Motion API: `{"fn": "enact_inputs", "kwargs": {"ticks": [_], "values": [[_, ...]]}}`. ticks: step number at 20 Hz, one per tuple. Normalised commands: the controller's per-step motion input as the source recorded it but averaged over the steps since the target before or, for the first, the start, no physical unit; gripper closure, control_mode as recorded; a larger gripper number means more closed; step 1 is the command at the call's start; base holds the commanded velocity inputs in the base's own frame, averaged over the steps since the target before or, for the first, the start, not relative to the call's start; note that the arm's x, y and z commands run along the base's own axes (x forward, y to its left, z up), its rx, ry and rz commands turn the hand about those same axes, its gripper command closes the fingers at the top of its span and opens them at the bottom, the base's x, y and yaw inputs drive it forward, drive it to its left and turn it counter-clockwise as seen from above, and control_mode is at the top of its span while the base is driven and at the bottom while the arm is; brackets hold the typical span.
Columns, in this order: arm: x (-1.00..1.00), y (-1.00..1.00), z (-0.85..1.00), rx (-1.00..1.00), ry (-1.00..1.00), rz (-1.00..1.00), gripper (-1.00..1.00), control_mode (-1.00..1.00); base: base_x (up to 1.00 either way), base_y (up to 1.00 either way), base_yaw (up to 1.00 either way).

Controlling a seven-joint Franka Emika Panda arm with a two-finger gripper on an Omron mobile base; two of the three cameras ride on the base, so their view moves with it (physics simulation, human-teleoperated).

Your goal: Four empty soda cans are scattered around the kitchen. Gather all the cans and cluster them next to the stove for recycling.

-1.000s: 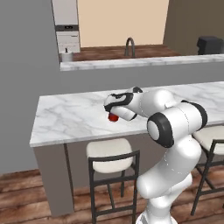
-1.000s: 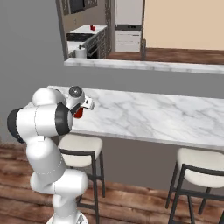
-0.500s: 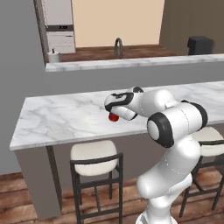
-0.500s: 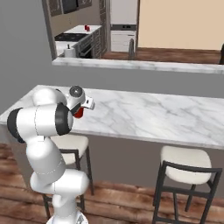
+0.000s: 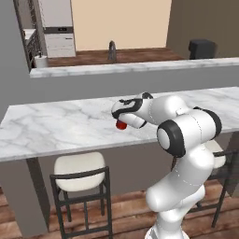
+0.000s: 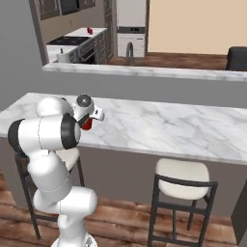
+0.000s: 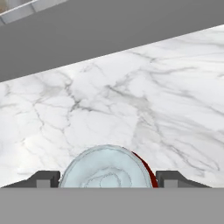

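Note:
A red soda can [image 5: 121, 124] with a silvery top [image 7: 105, 168] hangs just above the marble counter [image 5: 56, 128], and my gripper [image 5: 123, 120] is shut on it. In the hand view the dark fingertips [image 7: 43, 178] flank the can on both sides. The right base view shows the can [image 6: 87, 124] under the hand [image 6: 88, 120]. Far back on the left stands the stove [image 6: 65, 41] with its black top. Two more small red soda cans sit on the counter beyond it.
Stools stand under the near counter [image 5: 79, 170] [image 6: 185, 176]. Behind the counter a raised marble ledge [image 6: 144, 72] stands in front of a faucet [image 6: 129, 50]. A dark appliance [image 5: 202, 49] sits at the back right, and a white paper towel roll [image 6: 62, 57] near the stove.
The whole scene has slid to the left in both base views, so the base has driven to the right. The can stays gripped in the same pose.

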Motion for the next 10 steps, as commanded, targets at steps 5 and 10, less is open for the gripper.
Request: {"fn": "enact_inputs", "kwargs": {"ticks": [5,10], "values": [[0.00,0.00,0.00,0.00,0.00,0.00,1.00,1.00,0.00,-0.61,0.00],[0.00,0.00,0.00,0.00,0.00,0.00,1.00,1.00,0.00,-0.58,0.00]]}}
